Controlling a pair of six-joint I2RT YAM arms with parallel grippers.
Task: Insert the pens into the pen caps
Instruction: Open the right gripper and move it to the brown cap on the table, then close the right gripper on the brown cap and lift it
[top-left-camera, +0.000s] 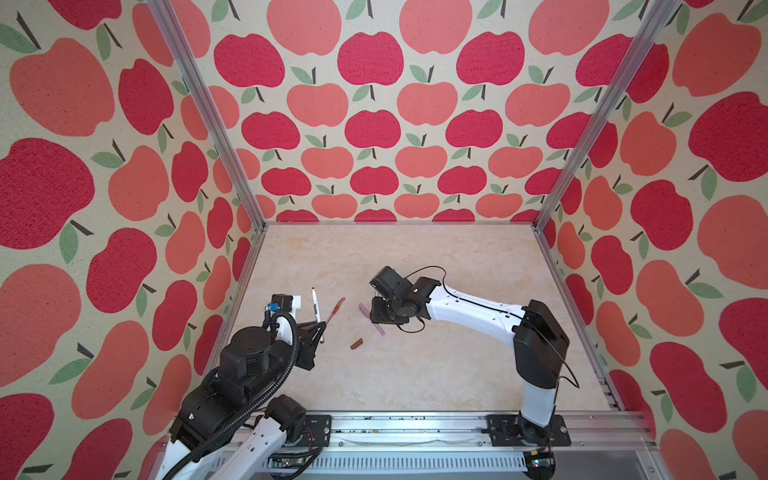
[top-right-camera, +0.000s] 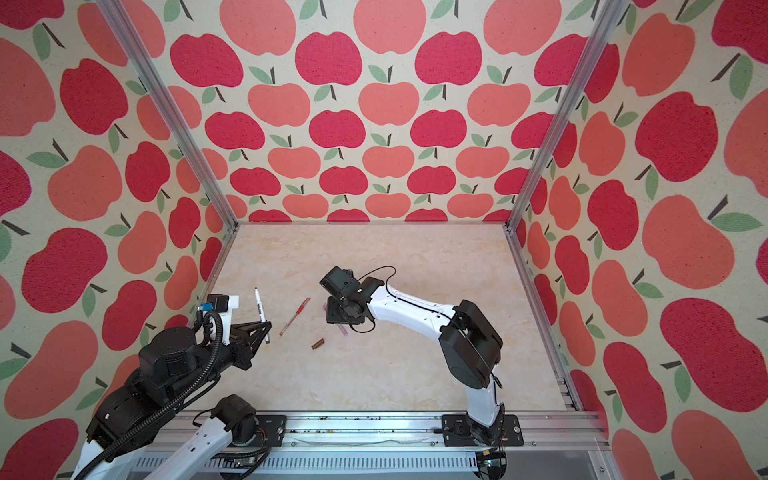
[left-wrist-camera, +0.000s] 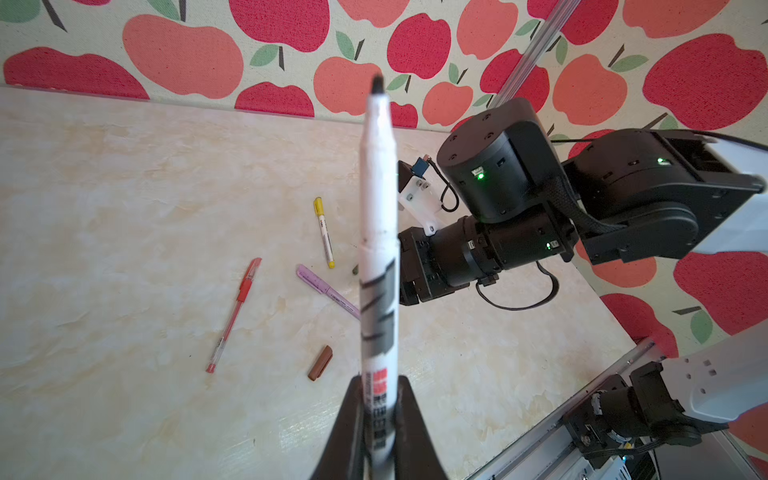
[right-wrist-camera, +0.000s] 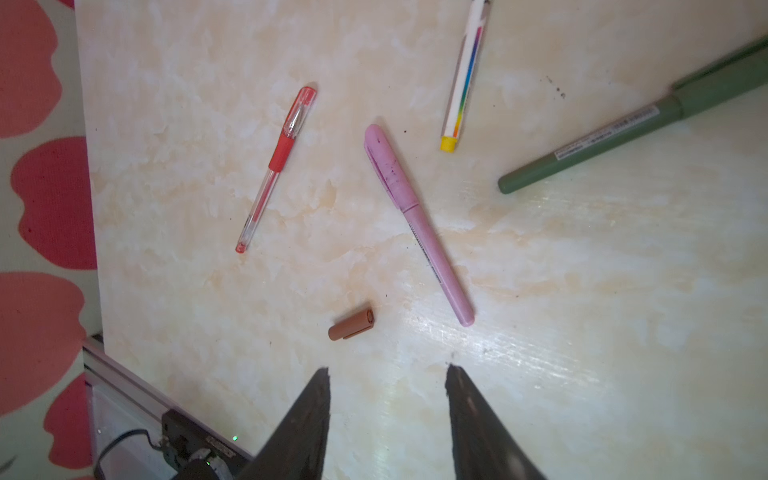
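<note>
Left gripper (top-left-camera: 319, 330) clamps white pen (top-left-camera: 315, 307) near left edge of worktop (top-left-camera: 436, 374); right gripper (right-wrist-camera: 386, 374), jaws apart, hangs mid-worktop by brown cap (right-wrist-camera: 351, 324). Open room toward far and right edges. Right wrist view shows green pen (right-wrist-camera: 623, 137), hidden in both top views.

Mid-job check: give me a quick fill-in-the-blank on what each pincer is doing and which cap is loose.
1. The pen clamped in the left pincer has a ___ barrel.
2. The one loose cap is ___.
3. The right pincer is ___ and holds nothing.
Missing words: white; brown; open.
</note>
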